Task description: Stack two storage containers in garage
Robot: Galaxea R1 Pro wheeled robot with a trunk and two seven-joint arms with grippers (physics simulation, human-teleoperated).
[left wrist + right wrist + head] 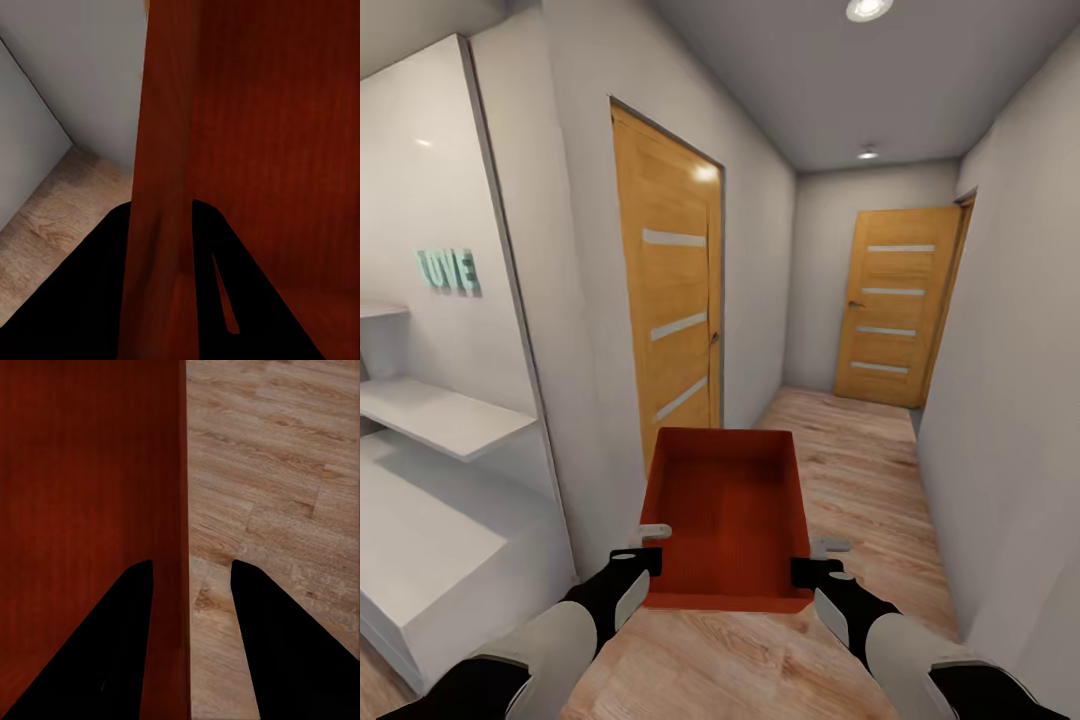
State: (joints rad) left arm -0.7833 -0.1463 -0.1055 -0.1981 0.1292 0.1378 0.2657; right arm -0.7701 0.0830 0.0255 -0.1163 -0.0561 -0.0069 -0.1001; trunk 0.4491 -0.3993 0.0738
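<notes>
A narrow corridor with pale grey walls and light wood-plank flooring stretches ahead, so this reads as the carrying leg of the task rather than the garage itself. Two honey-coloured wooden doors with pale horizontal inlays bound the way: a closed one on the left wall, close beside the load, and an open one at the far end. A white built-in shelf unit with mint "LOVE" letters stands at the left. Held level in front of the trunk is one orange-red rectangular open-top storage container, apparently empty. The left gripper and right gripper each pinch a thin side wall near the closer end, one finger inside and one outside, a two-sided grip that likely keeps the container from tipping. The near door and wall corner leave little clearance on the left.
</notes>
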